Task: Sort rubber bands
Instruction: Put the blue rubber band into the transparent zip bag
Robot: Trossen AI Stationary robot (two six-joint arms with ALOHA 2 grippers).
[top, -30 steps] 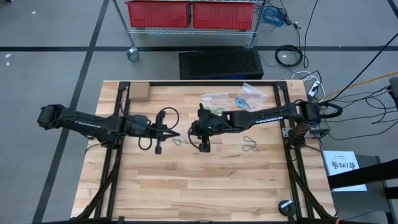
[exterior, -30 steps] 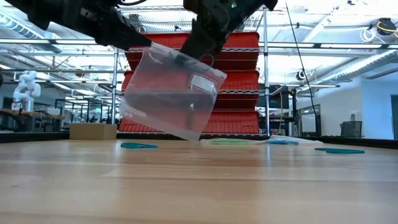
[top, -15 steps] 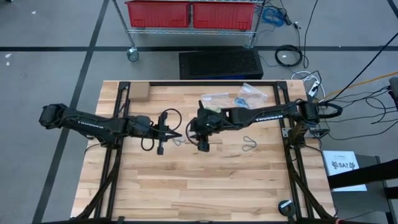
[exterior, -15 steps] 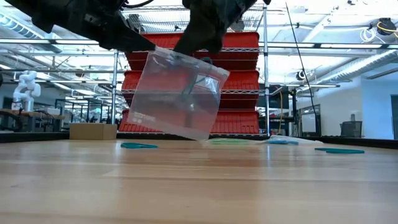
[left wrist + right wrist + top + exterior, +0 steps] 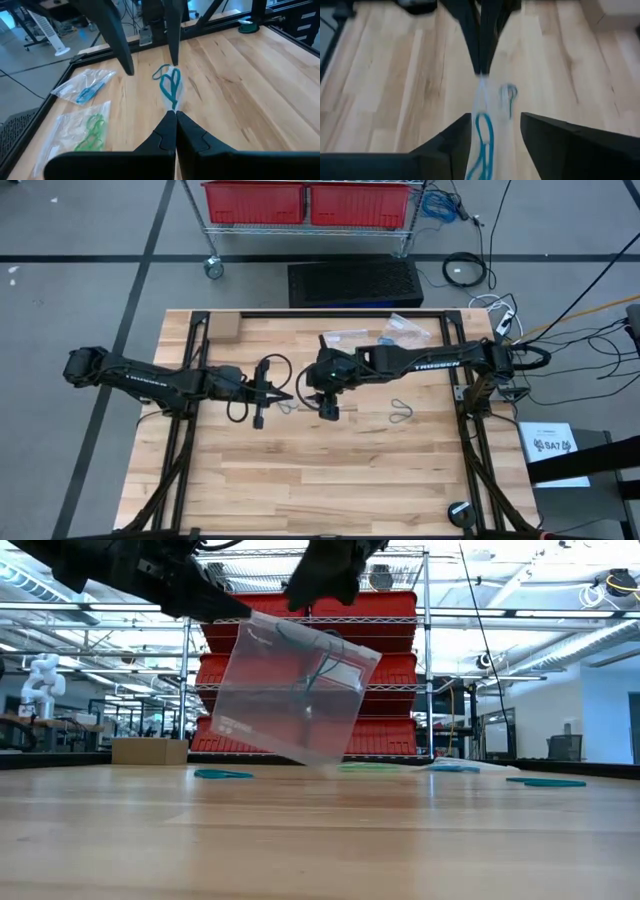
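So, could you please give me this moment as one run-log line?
left claw: shut on clear bag | right claw: open above bag | bag: hanging above table, teal rubber band inside

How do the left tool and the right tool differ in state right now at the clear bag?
The left tool is shut, pinching the clear bag's edge and holding it above the table; the right tool stands open, its fingers either side of the bag without gripping. The left reaches in from the table's left, the right from its right. Both meet at the bag's top.

Right end effector (image 5: 495,135) fingers spread beside bagged teal rubber bands (image 5: 484,142).
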